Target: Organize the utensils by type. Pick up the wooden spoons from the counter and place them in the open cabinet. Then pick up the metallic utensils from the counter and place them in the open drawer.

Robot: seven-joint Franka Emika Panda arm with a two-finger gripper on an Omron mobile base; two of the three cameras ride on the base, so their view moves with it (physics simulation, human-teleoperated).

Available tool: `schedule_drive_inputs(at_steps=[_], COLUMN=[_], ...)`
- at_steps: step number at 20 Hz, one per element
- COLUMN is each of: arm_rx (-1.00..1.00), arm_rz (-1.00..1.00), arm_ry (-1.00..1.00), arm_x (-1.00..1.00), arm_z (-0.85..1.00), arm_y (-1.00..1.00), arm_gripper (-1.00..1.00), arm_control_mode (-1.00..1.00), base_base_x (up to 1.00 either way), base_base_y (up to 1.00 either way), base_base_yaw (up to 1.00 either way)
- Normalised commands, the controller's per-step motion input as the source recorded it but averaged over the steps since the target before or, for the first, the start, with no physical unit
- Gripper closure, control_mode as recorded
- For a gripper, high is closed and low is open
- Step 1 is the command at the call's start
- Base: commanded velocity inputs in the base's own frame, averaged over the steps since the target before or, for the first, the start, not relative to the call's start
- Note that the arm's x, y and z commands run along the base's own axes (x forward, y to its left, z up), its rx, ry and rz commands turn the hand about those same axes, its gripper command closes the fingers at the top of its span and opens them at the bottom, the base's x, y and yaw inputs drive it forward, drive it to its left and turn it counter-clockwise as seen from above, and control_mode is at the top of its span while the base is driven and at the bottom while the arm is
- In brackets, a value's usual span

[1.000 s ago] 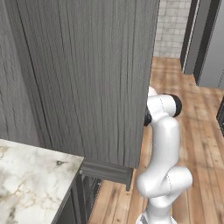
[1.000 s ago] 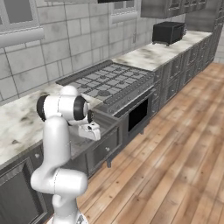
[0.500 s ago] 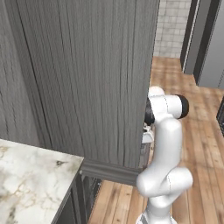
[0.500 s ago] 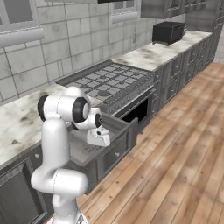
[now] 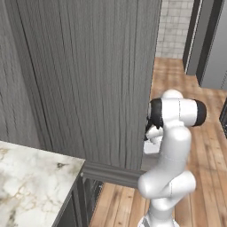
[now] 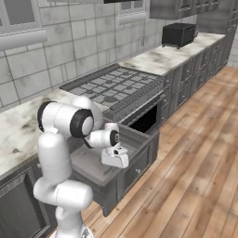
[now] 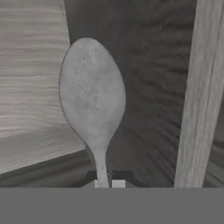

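Left base view: white arm rising at lower right, elbow folded, forearm reaching left behind the edge of a tall grey wood-grain panel (image 5: pixel 88 80) that blocks most of the frame; tool only partly hidden behind that panel; a corner of the marble counter (image 5: pixel 31 177) at lower left, bare wooden floor (image 5: pixel 208 133) open to the right. Right base view: arm bent forward and down, tool (image 6: pixel 116 158) poised over the open drawer (image 6: pixel 135 162), which juts from the dark cabinets just beside the oven front; stove (image 6: pixel 111 88) behind, counter running away toward a black appliance (image 6: pixel 179 33) at the far end; wide free floor on the right; anything held too small to make out here. Hand view: tool (image 7: pixel 107 183) pressed together on the thin neck of a grey metallic spoon (image 7: pixel 92 96), bowl pointing away, against the drawer's pale inside and a dark wood-grain wall; fingertips barely visible above the bottom edge, handle end hidden.
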Motion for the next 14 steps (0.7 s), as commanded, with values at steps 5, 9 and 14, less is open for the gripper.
schedule_drive_inputs(at_steps=[5,9,14], arm_rx=[0.00,0.00,0.01], arm_rz=[-0.04,-0.01,0.00], arm_ry=[0.00,0.00,-0.02], arm_x=[-0.96,-0.43,0.03], arm_z=[0.01,0.33,0.80], arm_y=[-0.76,-0.46,-0.12], arm_gripper=[1.00,1.00,1.00], arm_control_mode=[-1.00,-1.00,-1.00], base_base_x=[0.00,0.00,0.00], base_base_y=[0.00,0.00,0.00], base_base_yaw=[0.00,0.00,0.00])
